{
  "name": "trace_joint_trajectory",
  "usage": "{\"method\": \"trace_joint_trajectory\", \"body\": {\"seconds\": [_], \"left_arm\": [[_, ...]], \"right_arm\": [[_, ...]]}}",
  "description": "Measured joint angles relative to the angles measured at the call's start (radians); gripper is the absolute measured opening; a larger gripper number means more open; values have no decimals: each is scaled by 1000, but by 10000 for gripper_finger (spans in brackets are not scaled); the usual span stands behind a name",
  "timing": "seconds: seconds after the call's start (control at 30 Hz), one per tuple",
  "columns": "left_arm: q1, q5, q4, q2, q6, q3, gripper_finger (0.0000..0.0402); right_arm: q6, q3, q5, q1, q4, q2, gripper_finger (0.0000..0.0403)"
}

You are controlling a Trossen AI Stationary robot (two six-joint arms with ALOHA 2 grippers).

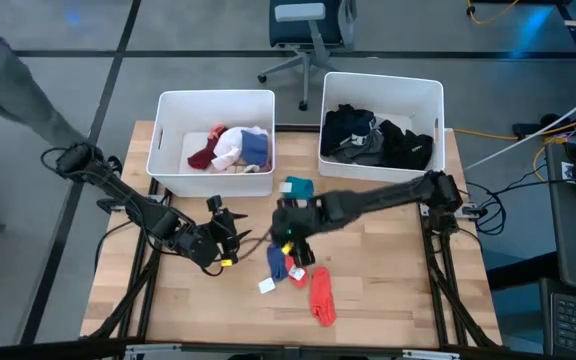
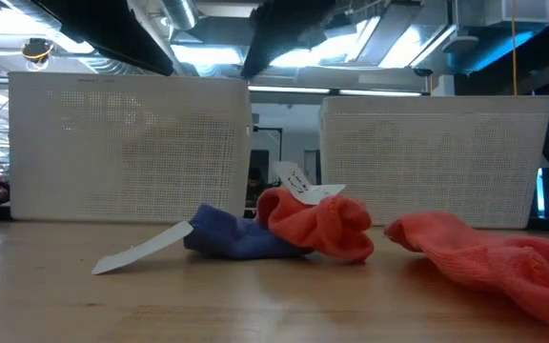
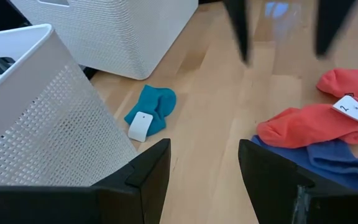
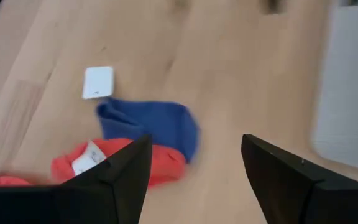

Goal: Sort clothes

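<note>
left hand (image 1: 230, 240) released, low over the worktop (image 1: 388, 290) | left bin (image 1: 213, 105): maroon, white, blue clothes | teal sock (image 1: 297, 187) before the bins | right hand (image 1: 293, 240) released above blue sock (image 1: 276, 263) and small red sock (image 1: 295, 271) | long red sock (image 1: 322, 295) just beside | right bin (image 1: 380, 88): dark clothes

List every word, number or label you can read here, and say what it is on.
"2": white tag on the red sock, left wrist view.
Tag on the teal sock: blank.
Tag by the blue sock: blank.
Tag in the low view: marks too small to read.
</note>
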Motion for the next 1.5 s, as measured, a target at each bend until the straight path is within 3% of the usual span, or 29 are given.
{"method": "trace_joint_trajectory", "body": {"seconds": [0.33, 0.67, 0.83, 1.0, 1.13, 1.3, 1.5], "left_arm": [[1, 0, 1, 0, 0, 0, 180], [4, 0, 7, 0, -1, 0, 180], [4, 0, 6, 0, -1, 0, 180], [4, 0, 5, 0, -1, 0, 180], [4, 0, 6, 0, 0, 0, 180], [4, 0, 7, 0, 0, 0, 180], [4, 0, 6, 0, 0, 0, 180]], "right_arm": [[48, -357, -70, 56, 398, 0, 250], [128, -532, -59, 46, 752, 0, 250], [160, -560, -86, 47, 687, 0, 250], [184, -508, -50, 47, 312, -6, 250], [207, -443, -13, 53, 142, -11, 250], [191, -431, 1, 61, 288, -11, 250], [173, -429, -80, 62, 452, 19, 250]]}}
